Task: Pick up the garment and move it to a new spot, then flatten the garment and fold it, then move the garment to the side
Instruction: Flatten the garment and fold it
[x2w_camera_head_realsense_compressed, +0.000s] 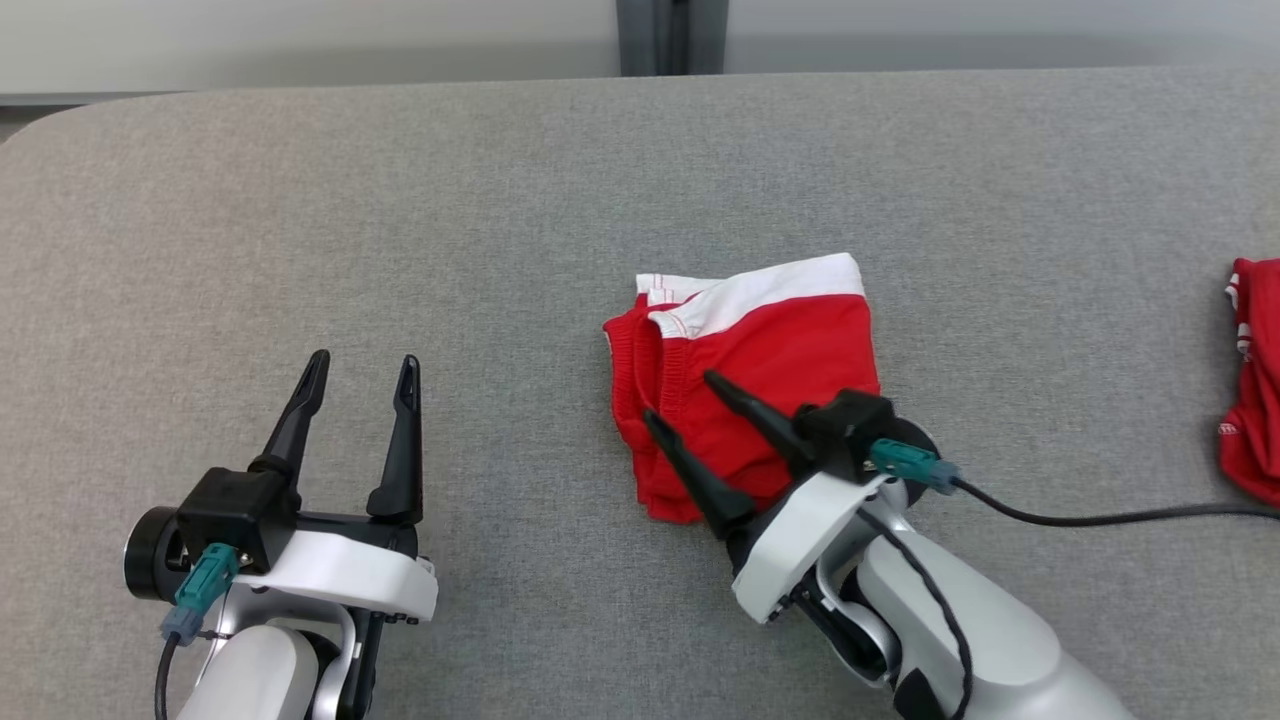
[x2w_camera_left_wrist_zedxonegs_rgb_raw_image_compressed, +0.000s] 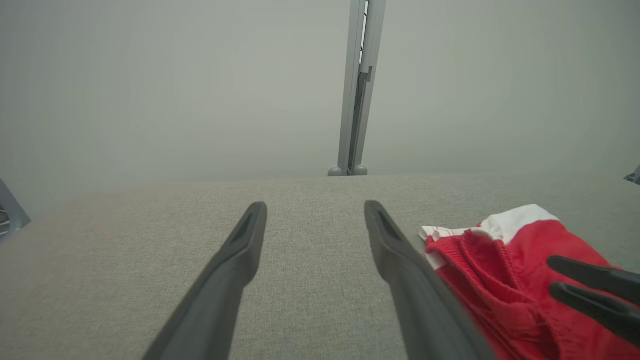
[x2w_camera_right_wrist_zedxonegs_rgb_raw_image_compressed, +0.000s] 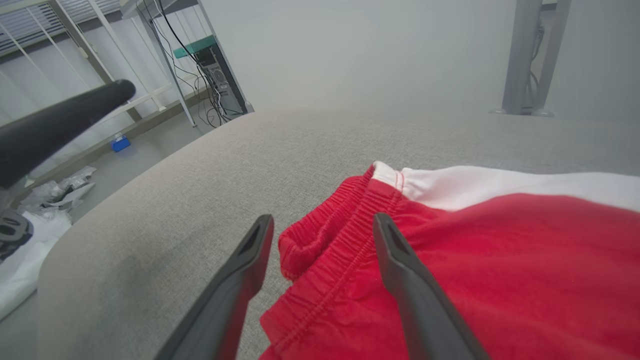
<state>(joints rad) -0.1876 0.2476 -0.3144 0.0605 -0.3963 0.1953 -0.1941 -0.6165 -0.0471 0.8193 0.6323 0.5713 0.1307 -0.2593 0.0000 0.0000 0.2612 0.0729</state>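
Red folded cloth garment with a white band (x2w_camera_head_realsense_compressed: 770, 340) lies just right of the middle of the grey fabric surface (x2w_camera_head_realsense_compressed: 600, 180), well apart from another red cloth (x2w_camera_head_realsense_compressed: 1250, 400) at the right edge. Should the right gripper (x2w_camera_head_realsense_compressed: 678, 396) pinch only the top layer at the waistband (x2w_camera_right_wrist_zedxonegs_rgb_raw_image_compressed: 345, 235), the fold would likely peel open in the move. That gripper, spread, slants low over the garment's near-left corner; the left gripper (x2w_camera_head_realsense_compressed: 364, 358) hovers spread above bare surface.

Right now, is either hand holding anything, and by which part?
Nothing is held. The left hand is open over the table; the right hand is open over the elastic waistband of the red shorts, not clamped.
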